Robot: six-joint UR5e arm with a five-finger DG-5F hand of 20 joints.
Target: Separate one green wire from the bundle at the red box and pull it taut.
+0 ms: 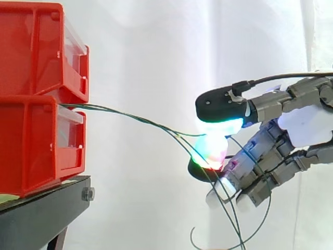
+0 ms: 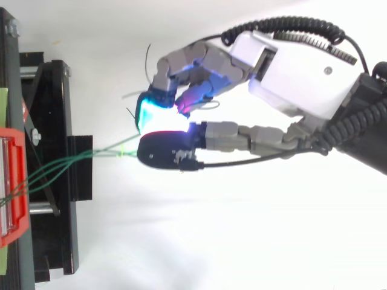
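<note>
Several thin green wires [image 1: 130,115] leave the gap between the two stacked red bins [image 1: 31,140] and run right and slightly down in a shallow curve. My hand [image 1: 307,125] comes in from the right. Its glowing fingertips [image 1: 210,148] are pressed together on one green wire [image 1: 187,135], well clear of the bins. Other strands pass under the pinch and hang down in loose loops [image 1: 231,224]. From above, the wires [image 2: 60,162] fan out of the red box [image 2: 15,181] and converge at the pads [image 2: 148,118] of my hand [image 2: 302,72].
The bins rest on a black stand [image 1: 41,213], whose frame [image 2: 54,121] lies below the wires in the top view. A white curtain hangs behind. Open space lies between the stand and my hand.
</note>
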